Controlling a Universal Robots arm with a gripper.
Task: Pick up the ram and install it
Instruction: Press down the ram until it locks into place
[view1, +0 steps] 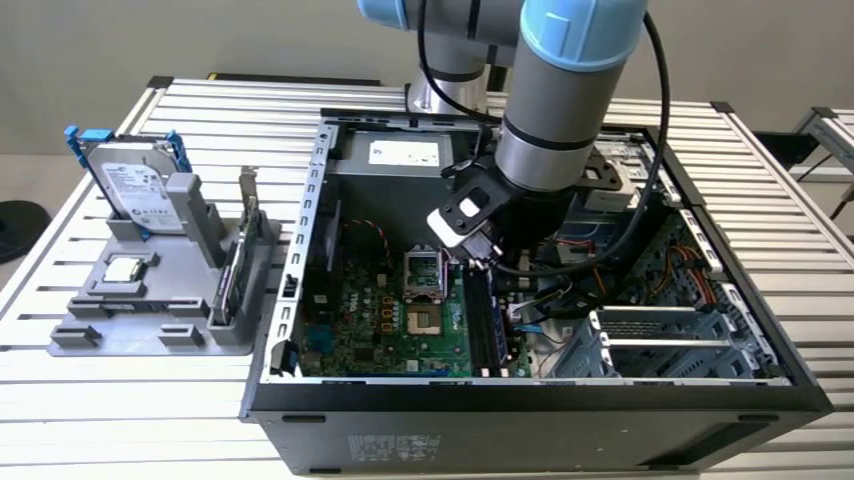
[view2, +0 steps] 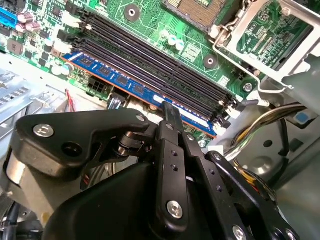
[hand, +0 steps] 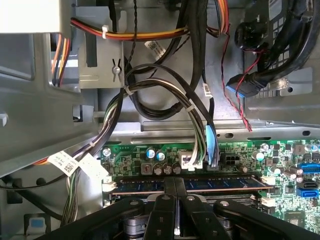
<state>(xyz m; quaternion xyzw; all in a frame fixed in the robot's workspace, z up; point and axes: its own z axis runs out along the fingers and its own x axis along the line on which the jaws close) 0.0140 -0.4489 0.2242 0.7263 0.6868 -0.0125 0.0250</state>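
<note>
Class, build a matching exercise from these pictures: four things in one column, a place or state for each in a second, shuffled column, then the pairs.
Things:
1. ram
2. hard drive
3. gripper
4. processor socket

Places or states:
A. upright in the grey holder outside the case
B. lying along the outermost memory slot
C. lid raised, on the green board
D. jaws closed together at the ram's top edge

Pairs: 1-B, 2-A, 3-D, 4-C

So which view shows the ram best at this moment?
The second wrist view: the ram runs along the outermost black slot beside the green board, the gripper nearer to one end. The first wrist view shows its long edge behind the fingers. In the exterior view it is a thin strip below the arm.
</note>
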